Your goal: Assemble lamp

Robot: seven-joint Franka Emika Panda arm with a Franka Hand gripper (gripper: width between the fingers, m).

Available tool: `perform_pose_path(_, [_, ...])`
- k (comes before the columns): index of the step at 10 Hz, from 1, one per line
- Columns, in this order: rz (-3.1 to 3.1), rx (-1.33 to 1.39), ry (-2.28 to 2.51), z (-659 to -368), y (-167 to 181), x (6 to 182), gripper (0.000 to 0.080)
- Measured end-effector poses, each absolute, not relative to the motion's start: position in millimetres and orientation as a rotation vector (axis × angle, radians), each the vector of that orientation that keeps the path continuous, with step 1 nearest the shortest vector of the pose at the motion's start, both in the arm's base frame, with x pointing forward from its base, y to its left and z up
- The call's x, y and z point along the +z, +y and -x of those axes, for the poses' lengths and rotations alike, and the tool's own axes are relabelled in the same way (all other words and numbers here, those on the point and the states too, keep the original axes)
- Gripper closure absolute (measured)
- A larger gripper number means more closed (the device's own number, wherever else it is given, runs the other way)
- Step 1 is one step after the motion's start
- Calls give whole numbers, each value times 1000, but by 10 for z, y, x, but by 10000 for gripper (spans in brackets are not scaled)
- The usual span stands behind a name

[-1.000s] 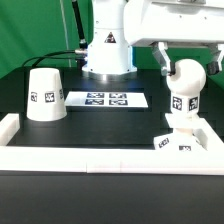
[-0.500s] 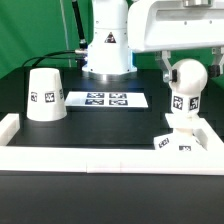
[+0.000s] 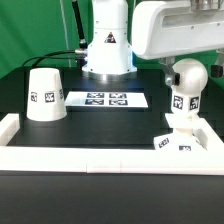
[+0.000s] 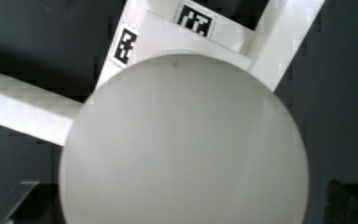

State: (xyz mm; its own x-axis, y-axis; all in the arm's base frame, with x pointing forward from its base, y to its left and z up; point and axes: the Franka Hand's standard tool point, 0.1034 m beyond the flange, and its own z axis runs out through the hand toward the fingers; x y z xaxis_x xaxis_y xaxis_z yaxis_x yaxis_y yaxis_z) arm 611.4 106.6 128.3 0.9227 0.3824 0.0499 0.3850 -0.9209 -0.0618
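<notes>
The ball-shaped bulb (image 3: 187, 76) stands upright on its stem on the small square base (image 3: 172, 141) at the exterior view's right, near the white front wall. My gripper (image 3: 189, 66) is open just above, its fingers on either side of the ball's top, the left one touching it. In the wrist view the bulb (image 4: 190, 150) fills most of the picture, with the tagged base (image 4: 190, 28) behind it and my gripper (image 4: 194, 205) spread round the ball. The tapered shade (image 3: 45, 95) stands mouth down at the exterior view's left.
The marker board (image 3: 105, 99) lies flat in the middle of the black table. A low white wall (image 3: 90, 158) runs along the front and sides; it also shows in the wrist view (image 4: 16, 100). The arm's base (image 3: 108, 55) stands at the back.
My arm and gripper have come down a little above the bulb. The bulb has shifted slightly right; the base and shade have not moved.
</notes>
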Motion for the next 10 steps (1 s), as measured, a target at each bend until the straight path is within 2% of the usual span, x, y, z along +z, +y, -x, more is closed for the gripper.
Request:
perform_pose_path(7, [3018,-60,-573,-6132,940,1299,101])
perform_pose_path(8, [3017,-60,-573,-6132,943,1297,210])
perform_pose_path(10, [3021,-59,-548,-6131,942,1296,226])
